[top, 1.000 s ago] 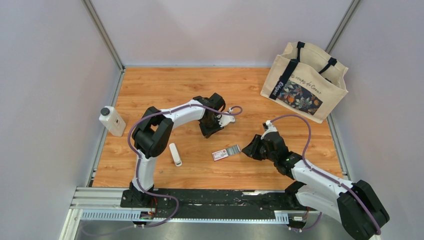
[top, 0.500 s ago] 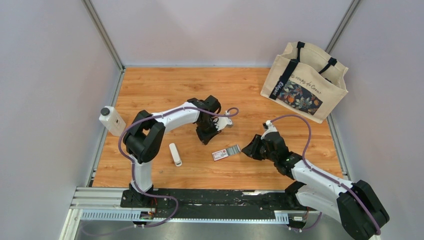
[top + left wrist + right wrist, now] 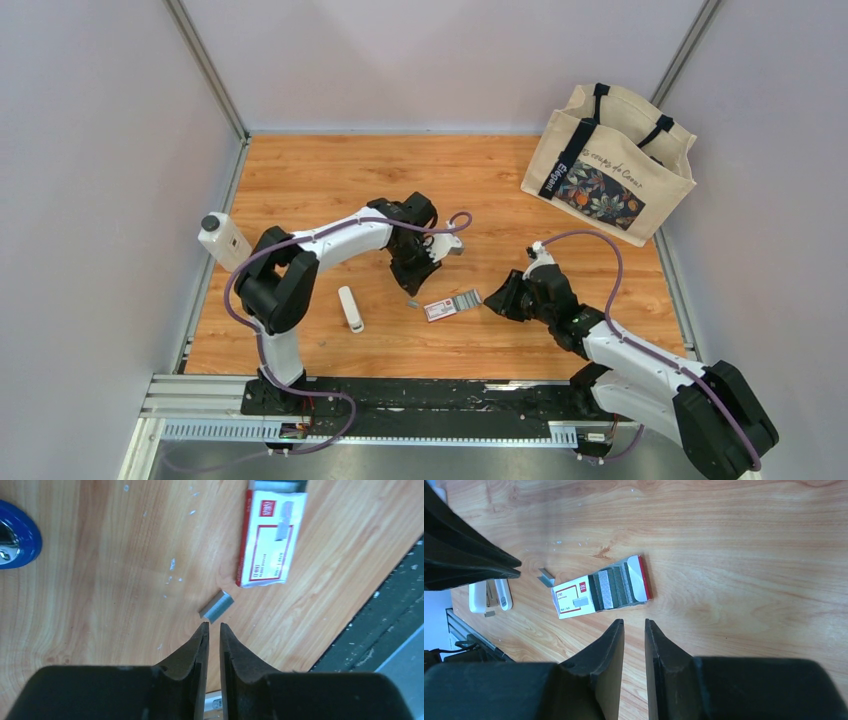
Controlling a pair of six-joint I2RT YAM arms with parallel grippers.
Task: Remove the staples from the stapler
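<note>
Black left gripper (image 3: 210, 625): jaws drawn almost together, only a thin slit between them, nothing held. It was set low over the wooden table (image 3: 330, 170).

Grey strip of staples (image 3: 216, 606): lay loose on the wood just ahead of the left jaws, a little to their right, apart from the fingertips.

Red-and-white staple box (image 3: 270, 537): lay flat, farther ahead of the left jaws and to the right, near the strip but not touching it.

Blue object (image 3: 15, 532): only a rounded blue end with a bit of bright metal showed, well off to the left of the left jaws and ahead of them, cut by the edge of the wrist view. From above it could not be made out near the left arm.

Black right gripper (image 3: 634, 622): jaws likewise close together with a narrow gap, gripping nothing. The staple box lay just ahead of them, slightly left, its tray slid part-way out with rows of staples showing.

White stapler: lay beyond the box, far to the left of the right jaws.

White bottle with a dark cap (image 3: 224, 242): stood at the table's left edge, well apart from both grippers.

Cream tote bag (image 3: 608, 165): stood in the far right corner, well beyond the right jaws.
</note>
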